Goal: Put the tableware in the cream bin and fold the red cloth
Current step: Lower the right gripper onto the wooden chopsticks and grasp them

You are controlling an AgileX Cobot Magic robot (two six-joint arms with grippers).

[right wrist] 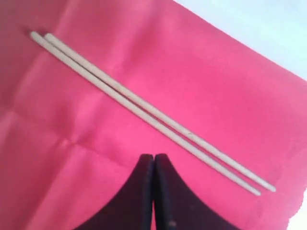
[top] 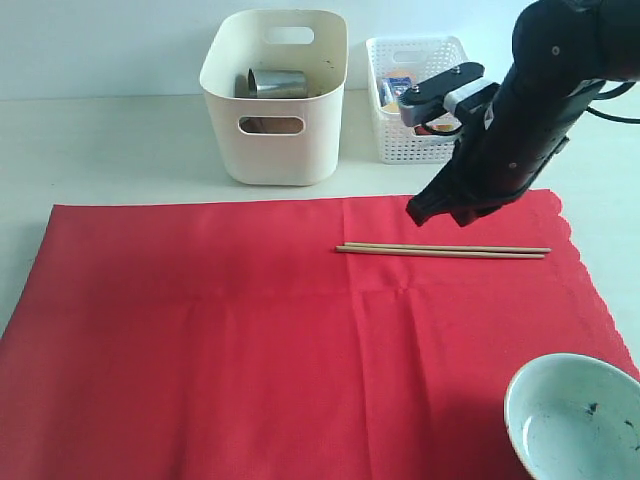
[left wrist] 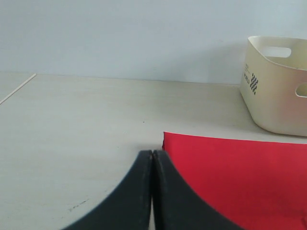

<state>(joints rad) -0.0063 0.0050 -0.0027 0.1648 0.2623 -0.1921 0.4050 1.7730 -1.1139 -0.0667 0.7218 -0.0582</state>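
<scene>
Two chopsticks (top: 443, 250) and a bowl (top: 575, 420) on the red cloth (top: 200, 320); both arms' jaws tight together, empty.

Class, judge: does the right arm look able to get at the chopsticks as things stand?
Probably yes: the right claw hangs close over the chopsticks, and nothing lies between them, though its shut jaws must open first.

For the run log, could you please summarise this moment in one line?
right fingers: shut, near chopsticks | steel cup: in cream bin | bowl: on red cloth
</scene>
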